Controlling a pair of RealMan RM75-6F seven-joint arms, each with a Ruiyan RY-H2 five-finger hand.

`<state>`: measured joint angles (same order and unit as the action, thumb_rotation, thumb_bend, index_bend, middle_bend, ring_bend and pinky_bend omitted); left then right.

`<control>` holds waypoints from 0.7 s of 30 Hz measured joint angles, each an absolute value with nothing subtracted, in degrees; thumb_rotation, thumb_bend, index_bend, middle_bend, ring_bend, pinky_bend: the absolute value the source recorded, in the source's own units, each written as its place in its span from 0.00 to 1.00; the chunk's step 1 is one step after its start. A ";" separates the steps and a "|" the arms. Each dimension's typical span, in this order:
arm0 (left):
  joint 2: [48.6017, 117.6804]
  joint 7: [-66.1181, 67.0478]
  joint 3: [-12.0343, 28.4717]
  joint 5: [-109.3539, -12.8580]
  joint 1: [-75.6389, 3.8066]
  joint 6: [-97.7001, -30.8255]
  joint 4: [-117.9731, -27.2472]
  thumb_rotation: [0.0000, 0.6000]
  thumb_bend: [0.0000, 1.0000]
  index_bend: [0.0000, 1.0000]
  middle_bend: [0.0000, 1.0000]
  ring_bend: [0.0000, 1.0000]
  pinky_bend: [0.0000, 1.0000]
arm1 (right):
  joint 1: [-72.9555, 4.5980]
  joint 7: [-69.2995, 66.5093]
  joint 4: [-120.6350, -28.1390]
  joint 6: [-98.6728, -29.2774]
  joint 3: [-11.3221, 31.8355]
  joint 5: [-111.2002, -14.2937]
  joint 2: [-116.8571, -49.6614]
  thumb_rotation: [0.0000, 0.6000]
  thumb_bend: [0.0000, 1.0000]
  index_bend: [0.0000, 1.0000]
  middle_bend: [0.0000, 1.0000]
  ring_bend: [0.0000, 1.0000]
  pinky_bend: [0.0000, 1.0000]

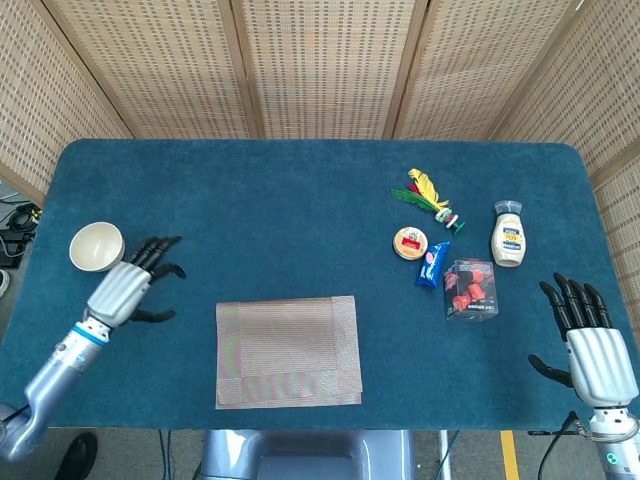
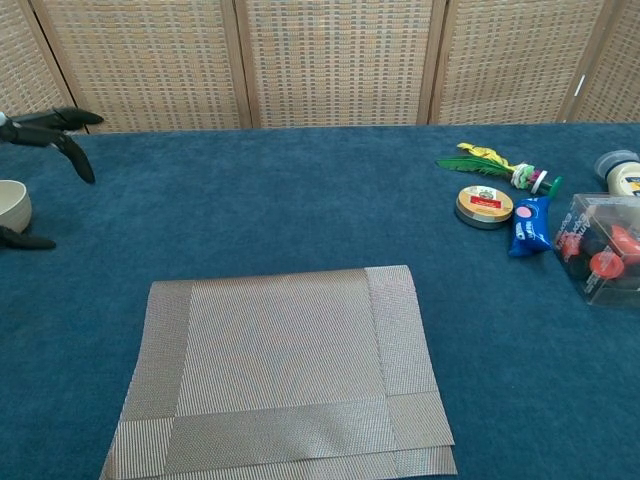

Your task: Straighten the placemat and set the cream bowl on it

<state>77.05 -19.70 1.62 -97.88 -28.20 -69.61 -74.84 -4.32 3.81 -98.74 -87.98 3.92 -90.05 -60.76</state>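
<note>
The cream bowl [image 1: 96,246] [image 2: 13,205] stands upright on the blue table near its left edge. My left hand [image 1: 134,284] [image 2: 45,135] hovers just right of the bowl, fingers spread, holding nothing. The woven grey placemat [image 1: 287,350] [image 2: 279,367] lies flat at the front middle, roughly square to the table edge, with a folded strip showing along its front edge. My right hand [image 1: 590,340] hovers open at the front right corner, far from both; the chest view does not show it.
At the right stand a mayonnaise bottle [image 1: 509,236], a clear box of red pieces [image 1: 470,288] [image 2: 604,249], a blue packet [image 1: 432,263] [image 2: 528,224], a round tin [image 1: 410,242] [image 2: 484,206] and a feathered toy [image 1: 431,196] [image 2: 497,165]. A wicker screen [image 1: 320,65] backs the table.
</note>
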 measured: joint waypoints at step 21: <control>83.34 -5.54 -11.91 -108.31 -29.48 -64.88 -78.47 1.00 0.30 0.47 0.00 0.00 0.00 | -4.27 2.19 -98.33 -87.80 4.43 -88.83 -60.23 1.00 0.00 0.00 0.00 0.00 0.00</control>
<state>83.34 -5.54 -11.91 -108.31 -29.48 -64.88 -78.47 -4.27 2.19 -98.33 -87.80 4.43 -88.83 -60.23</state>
